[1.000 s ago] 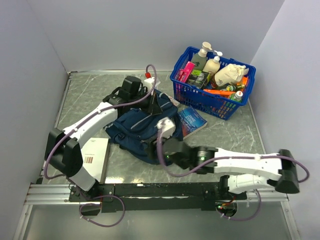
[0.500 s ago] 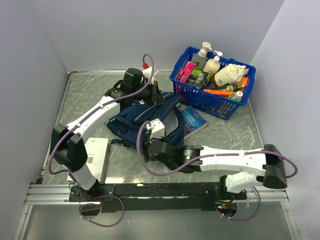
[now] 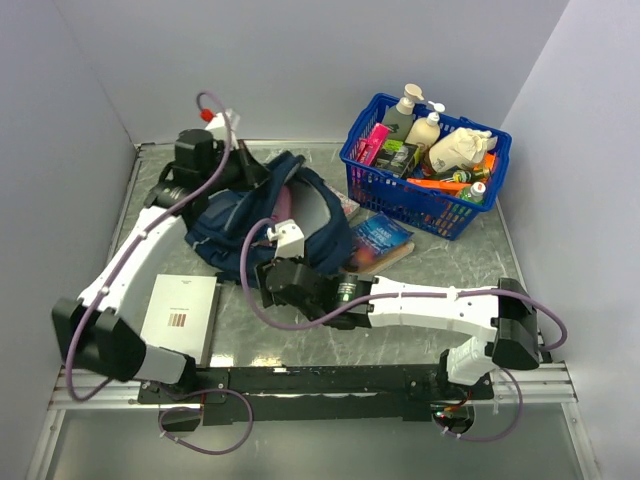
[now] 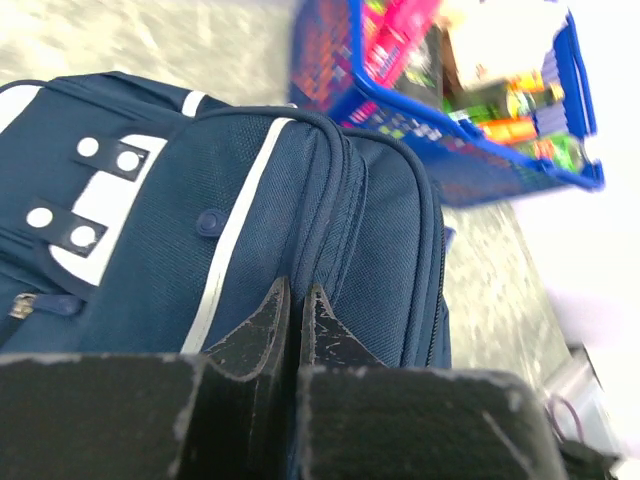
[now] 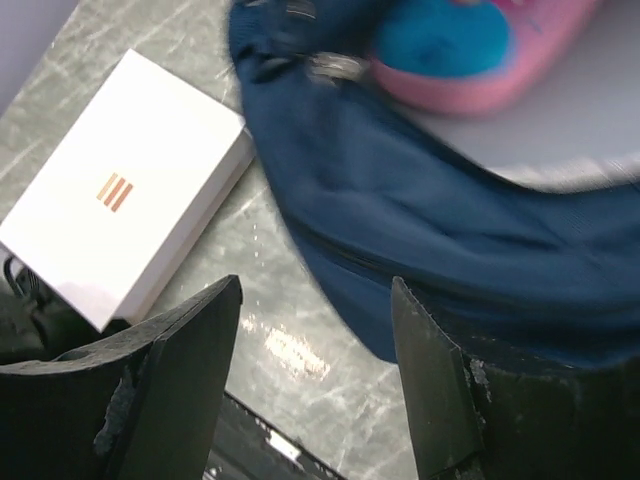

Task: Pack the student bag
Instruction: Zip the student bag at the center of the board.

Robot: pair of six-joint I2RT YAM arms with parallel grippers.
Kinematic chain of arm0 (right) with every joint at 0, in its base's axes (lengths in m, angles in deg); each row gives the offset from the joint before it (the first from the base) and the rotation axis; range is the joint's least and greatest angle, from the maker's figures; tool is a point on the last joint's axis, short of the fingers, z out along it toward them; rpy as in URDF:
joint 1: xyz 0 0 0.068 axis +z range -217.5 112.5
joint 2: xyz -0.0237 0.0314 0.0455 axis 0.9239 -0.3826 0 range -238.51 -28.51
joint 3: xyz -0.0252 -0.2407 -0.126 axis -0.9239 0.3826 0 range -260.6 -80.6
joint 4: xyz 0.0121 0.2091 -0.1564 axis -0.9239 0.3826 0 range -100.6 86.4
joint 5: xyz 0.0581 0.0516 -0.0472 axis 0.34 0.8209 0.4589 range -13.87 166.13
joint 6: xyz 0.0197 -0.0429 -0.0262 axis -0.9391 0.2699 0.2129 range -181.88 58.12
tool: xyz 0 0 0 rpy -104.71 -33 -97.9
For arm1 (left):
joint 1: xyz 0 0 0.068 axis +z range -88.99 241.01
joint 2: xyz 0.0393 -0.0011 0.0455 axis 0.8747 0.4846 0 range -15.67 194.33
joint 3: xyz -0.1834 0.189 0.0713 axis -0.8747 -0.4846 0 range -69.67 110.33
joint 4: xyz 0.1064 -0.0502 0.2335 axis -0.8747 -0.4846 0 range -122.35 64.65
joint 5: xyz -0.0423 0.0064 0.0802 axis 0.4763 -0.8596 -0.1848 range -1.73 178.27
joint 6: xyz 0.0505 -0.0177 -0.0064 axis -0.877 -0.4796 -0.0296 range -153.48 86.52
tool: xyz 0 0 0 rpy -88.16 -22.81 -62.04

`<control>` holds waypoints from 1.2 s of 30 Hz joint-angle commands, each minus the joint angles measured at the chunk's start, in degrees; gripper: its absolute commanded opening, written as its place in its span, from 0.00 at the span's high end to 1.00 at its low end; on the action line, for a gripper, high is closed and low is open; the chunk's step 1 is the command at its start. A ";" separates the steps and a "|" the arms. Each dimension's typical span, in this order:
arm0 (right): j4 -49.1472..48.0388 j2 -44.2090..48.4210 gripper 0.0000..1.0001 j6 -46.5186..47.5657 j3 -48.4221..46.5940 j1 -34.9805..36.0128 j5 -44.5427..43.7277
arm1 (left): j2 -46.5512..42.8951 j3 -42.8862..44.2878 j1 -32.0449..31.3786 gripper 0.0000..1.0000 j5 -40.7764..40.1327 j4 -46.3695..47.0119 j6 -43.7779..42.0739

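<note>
- Student bag [image 3: 225, 225] sits pinched in the tightly closed left pincer [image 4: 297, 290]; the fabric could slip.
- Right pincer [image 5: 315, 287], spread wide and empty, might snag it.

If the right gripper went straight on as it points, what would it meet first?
Likely the edge of the backpack, or the table beside it; the open right gripper frames that border and depth is unclear.

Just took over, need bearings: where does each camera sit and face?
Top external: above and behind, looking down; shows left arm, right arm, student bag, blue basket, white box.
Left wrist: along the shut left claw onto the bag, basket beyond.
Right wrist: down past the open right claw at bag and box.
Shared: the bag, in all.
</note>
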 commanded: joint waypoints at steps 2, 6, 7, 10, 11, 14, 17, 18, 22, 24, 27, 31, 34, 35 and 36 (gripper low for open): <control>1.78 -2.25 0.32 -2.06 -3.31 -2.09 1.81 | -7.66 -2.44 0.44 0.99 -3.87 4.81 0.26; 1.43 -1.55 0.32 -3.12 -2.35 -3.23 2.61 | -7.93 -6.57 0.35 0.99 1.30 8.06 2.90; 1.34 -1.55 0.32 -3.12 -2.09 -3.23 2.78 | -7.76 -7.28 0.27 0.99 1.84 8.68 3.25; 1.78 -1.46 0.32 -3.38 -2.09 -3.50 2.96 | -6.44 -7.99 -1.14 0.99 3.07 9.83 3.61; 1.69 -1.54 0.32 -3.38 -2.00 -3.41 3.04 | -5.74 -7.73 -2.01 0.99 3.51 10.00 4.04; 1.52 -1.98 0.33 -3.20 -2.08 -3.50 3.31 | -4.07 -6.15 -3.16 0.99 3.52 10.62 4.05; 2.92 -3.21 0.34 -3.82 -2.44 -3.76 2.87 | -2.48 -4.04 -3.16 0.99 2.73 10.09 3.78; 3.18 -3.39 0.34 -4.43 -2.44 -3.94 2.96 | -2.22 -3.60 -3.16 0.99 2.47 10.00 3.96; 1.70 -3.74 0.36 -4.79 -1.73 -3.94 2.43 | 0.06 -1.93 -3.25 0.99 1.68 10.35 5.80; 1.34 -4.00 0.38 -5.14 -1.82 -4.20 2.34 | 0.94 -1.14 -3.25 0.99 0.80 10.27 6.24; 0.73 -4.88 0.39 -5.32 -2.52 -4.55 2.69 | 2.61 0.01 -3.25 0.99 -0.08 10.00 6.68; 0.11 -7.34 0.41 -4.79 -4.37 -4.99 2.86 | 3.58 -0.95 -3.25 0.99 0.00 10.88 7.39; -0.76 -9.36 0.42 -5.14 -5.69 -6.04 4.79 | 3.85 -1.22 -3.25 0.99 0.01 10.71 6.95; -1.03 -9.80 0.43 -5.05 -6.04 -6.31 5.24 | 3.76 -1.31 -3.16 0.99 0.18 10.79 6.86; -0.95 -10.24 0.44 -5.57 -6.30 -6.49 5.33 | 3.67 -1.22 -3.16 0.99 0.44 10.88 6.69</control>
